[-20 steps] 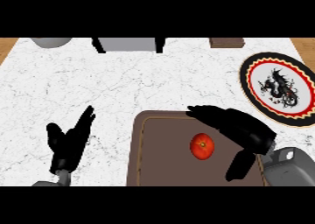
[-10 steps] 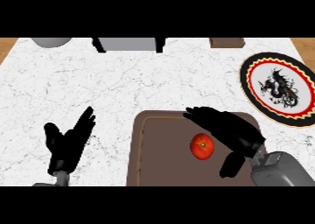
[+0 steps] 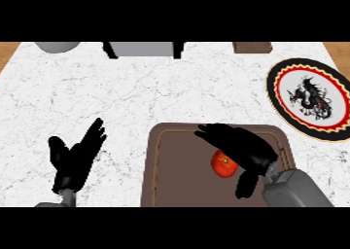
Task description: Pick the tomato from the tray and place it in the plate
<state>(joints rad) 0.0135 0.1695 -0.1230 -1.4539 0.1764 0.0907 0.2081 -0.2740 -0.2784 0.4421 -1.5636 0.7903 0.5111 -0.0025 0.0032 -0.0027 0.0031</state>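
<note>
Though round, tomato (image 3: pixel 222 166) stem-up.

White marble counter (image 3: pixel 156 92) is carrying everything, wood floor showing past its far corners. Brown tray (image 3: pixel 179 165) is sitting at the near edge, right of centre. Round plate (image 3: pixel 312 98) with red-and-black rim and a dragon figure is lying by the right edge, apart from the tray. Along the far edge: grey bowl (image 3: pixel 57 46) at left, grey box (image 3: pixel 143 48) mid, small brown block (image 3: pixel 252 47) toward the right.
</note>
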